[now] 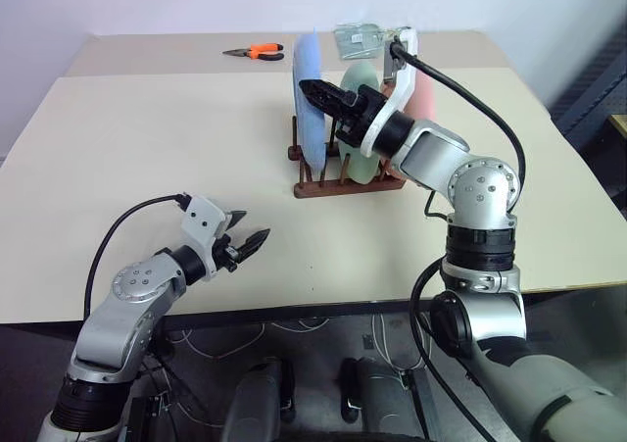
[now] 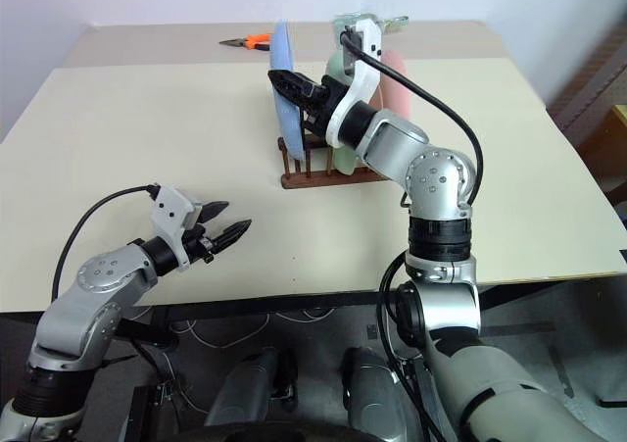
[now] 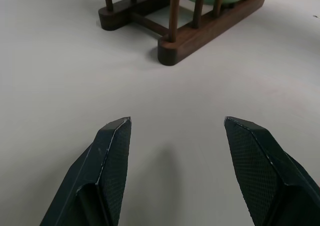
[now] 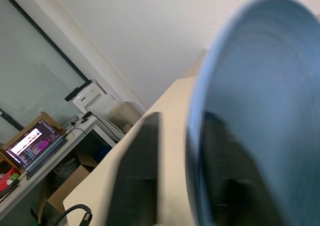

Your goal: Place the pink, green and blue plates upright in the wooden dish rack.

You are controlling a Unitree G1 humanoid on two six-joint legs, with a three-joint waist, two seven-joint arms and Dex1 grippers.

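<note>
Two grippers work over a pale counter. Nearest the robot, the left gripper hovers low above the bare surface by the front edge, its two black fingers spread wide with nothing between them; in its wrist view they point toward the near end of the rack.

Farther in, near the middle of the counter, stands the wooden dish rack, dark brown with thin upright pegs. All three plates stand upright in it. The blue plate is at the rack's left end, the green plate is in the middle, and the pink plate is at the right end, partly hidden behind the right arm.

The right gripper reaches in from the right, its black fingers at the blue plate's upper part. In the right wrist view one finger lies on each side of the plate's rim, with a gap between the outer finger and the rim, so the fingers are parted rather than clamped.

Beyond the rack, near the far edge, lie orange-handled pliers.
</note>
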